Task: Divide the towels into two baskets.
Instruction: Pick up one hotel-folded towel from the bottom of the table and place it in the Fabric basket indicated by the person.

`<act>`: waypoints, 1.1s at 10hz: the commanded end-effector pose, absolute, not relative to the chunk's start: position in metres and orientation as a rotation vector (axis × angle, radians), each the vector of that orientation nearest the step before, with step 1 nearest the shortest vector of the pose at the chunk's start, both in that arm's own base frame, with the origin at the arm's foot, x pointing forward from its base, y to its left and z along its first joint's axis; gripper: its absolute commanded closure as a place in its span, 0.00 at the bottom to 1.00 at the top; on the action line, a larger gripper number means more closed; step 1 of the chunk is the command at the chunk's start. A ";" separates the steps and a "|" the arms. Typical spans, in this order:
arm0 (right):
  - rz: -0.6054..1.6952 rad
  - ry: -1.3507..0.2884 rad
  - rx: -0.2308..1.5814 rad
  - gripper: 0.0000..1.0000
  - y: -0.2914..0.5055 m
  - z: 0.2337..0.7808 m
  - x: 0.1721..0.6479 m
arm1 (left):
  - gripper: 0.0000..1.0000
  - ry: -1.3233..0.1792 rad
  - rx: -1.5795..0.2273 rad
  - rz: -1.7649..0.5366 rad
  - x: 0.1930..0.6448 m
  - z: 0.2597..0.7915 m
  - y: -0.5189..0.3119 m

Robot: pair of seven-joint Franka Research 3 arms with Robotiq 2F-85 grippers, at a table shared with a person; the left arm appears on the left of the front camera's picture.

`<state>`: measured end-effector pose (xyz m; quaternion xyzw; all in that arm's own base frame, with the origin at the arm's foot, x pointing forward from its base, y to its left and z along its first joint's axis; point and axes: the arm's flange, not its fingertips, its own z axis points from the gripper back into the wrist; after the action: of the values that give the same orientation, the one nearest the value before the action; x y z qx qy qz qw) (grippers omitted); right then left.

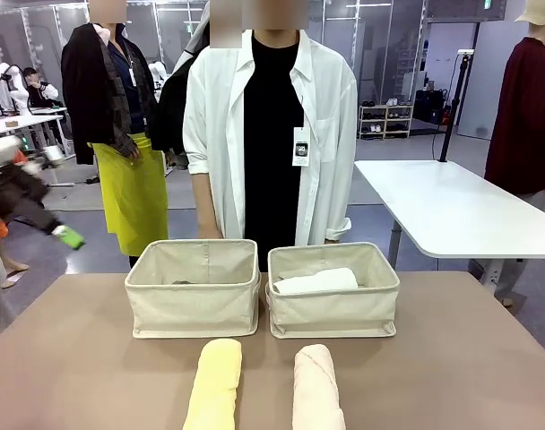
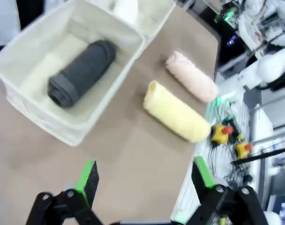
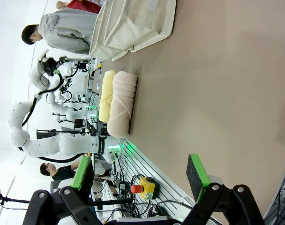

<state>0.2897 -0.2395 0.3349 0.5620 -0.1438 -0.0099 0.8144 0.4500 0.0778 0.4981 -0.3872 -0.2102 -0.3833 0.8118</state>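
Note:
Two beige canvas baskets stand side by side at the table's far side: the left basket (image 1: pixel 194 300) and the right basket (image 1: pixel 333 303). A dark grey towel (image 2: pixel 81 72) lies in the left basket (image 2: pixel 48 117). A white towel (image 1: pixel 315 281) rests in the right one. On the table in front lie a pale yellow towel (image 1: pixel 215 385) and a pale pink towel (image 1: pixel 315 390), side by side. My left gripper (image 2: pixel 145 180) hovers open above the table near the left basket, nothing between its fingers. My right gripper (image 3: pixel 140 176) is open over bare table, well away from the pink towel (image 3: pixel 121 105) and the yellow towel (image 3: pixel 105 93).
A person in a white shirt (image 1: pixel 268 134) stands behind the baskets. The brown tabletop (image 1: pixel 452 358) has free room on both sides of the towels. A white table (image 1: pixel 452 210) stands at the back right.

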 end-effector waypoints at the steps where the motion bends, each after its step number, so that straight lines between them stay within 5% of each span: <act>1: -0.017 -0.314 1.199 0.00 -0.237 0.337 0.288 | 0.00 -0.507 -0.983 -0.722 0.397 0.476 0.134; 5: -0.017 -0.314 1.199 0.00 -0.237 0.337 0.288 | 0.00 -0.587 -1.246 -0.432 0.310 0.398 0.243; 9: -0.017 -0.314 1.199 0.00 -0.237 0.337 0.288 | 0.00 -0.479 -1.347 -0.303 0.322 0.348 0.265; 11: -0.017 -0.314 1.199 0.00 -0.237 0.337 0.288 | 0.00 -0.510 -1.306 -0.311 0.292 0.354 0.256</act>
<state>0.2903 -0.2388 0.3342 0.5623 -0.1422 -0.0095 0.8145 0.3049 0.2561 0.3403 -0.6053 -0.2184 -0.1379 0.7530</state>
